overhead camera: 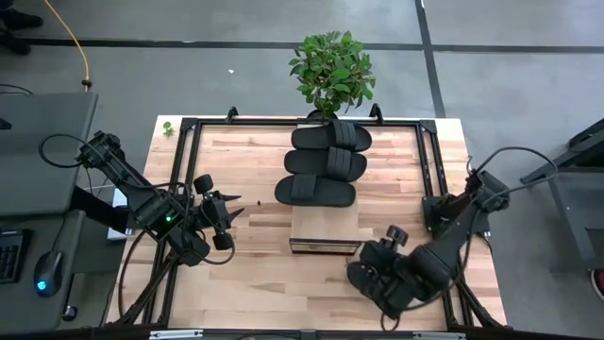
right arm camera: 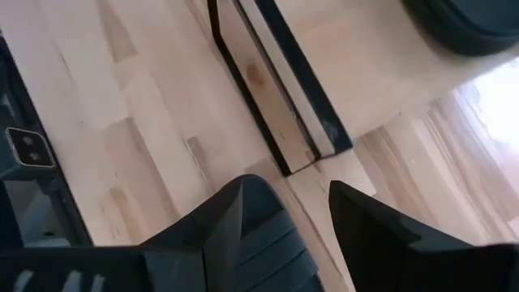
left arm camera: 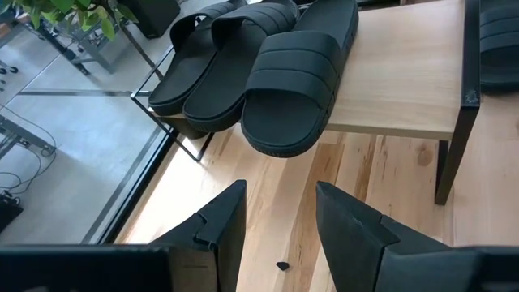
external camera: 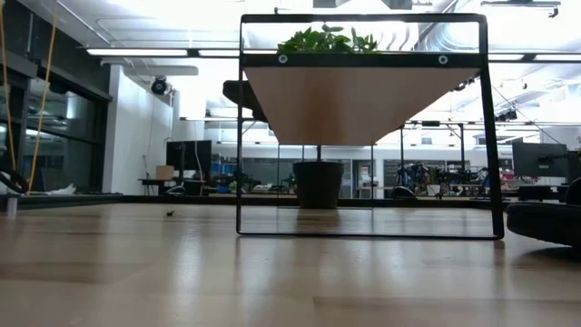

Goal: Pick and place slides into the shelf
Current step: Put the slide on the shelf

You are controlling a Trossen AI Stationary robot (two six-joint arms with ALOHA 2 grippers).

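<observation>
Three black slides [overhead camera: 326,162] lie side by side across the light-wood shelf [overhead camera: 326,225], their soles resting on its top and overhanging its left edge [left arm camera: 284,138]. The fourth slide [overhead camera: 356,275] lies on the table by the shelf's near right corner and shows low at the right of the low view [external camera: 545,222]. My right gripper [overhead camera: 376,274] is over it, open, with its ribbed strap [right arm camera: 272,243] showing between the fingers in the right wrist view. My left gripper [overhead camera: 231,212] hovers open left of the shelf, pointing at it [left arm camera: 280,219]. My right gripper stands over the fourth slide's strap band [right arm camera: 272,243], coming from above. Of its fingers [right arm camera: 223,219], the right-hand one in the right wrist view does not touch the strap; whether the left-hand one does, I cannot tell. The slide lies on the table.
A potted plant [overhead camera: 332,66] stands just beyond the shelf's far end. The shelf stands raised on a thin black metal frame [external camera: 241,127], with its near half bare [left arm camera: 397,73]. A black rail frame [overhead camera: 189,127] runs around the tabletop. Bare tabletop lies left of the shelf.
</observation>
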